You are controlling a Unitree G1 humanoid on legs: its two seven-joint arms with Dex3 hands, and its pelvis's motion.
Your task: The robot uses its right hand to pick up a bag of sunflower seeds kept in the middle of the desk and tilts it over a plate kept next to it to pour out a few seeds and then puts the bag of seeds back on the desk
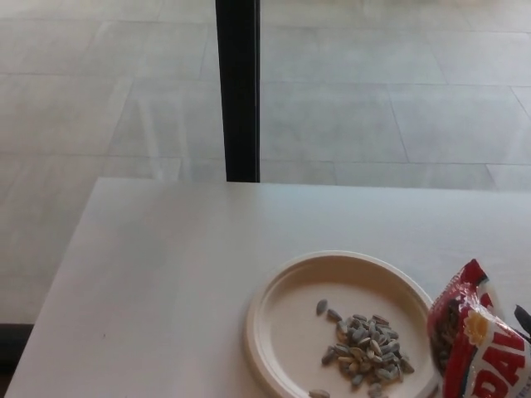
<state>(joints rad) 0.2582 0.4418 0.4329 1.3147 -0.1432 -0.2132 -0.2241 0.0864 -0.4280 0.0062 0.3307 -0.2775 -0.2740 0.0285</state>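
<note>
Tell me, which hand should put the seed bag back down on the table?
The right hand. It holds the sunflower seed bag at the table's right edge beside the plate; the left hand isn't visible.

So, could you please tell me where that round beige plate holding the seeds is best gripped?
Probably at the left rim of the round beige plate, coming from the left: its raised lip gives fingers an edge, the grey sunflower seeds sit right of centre, and the red-and-white seed bag crowds the right side.

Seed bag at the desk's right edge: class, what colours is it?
Red and white, with a yellow spot: the seed bag, seen in the head view.
</note>
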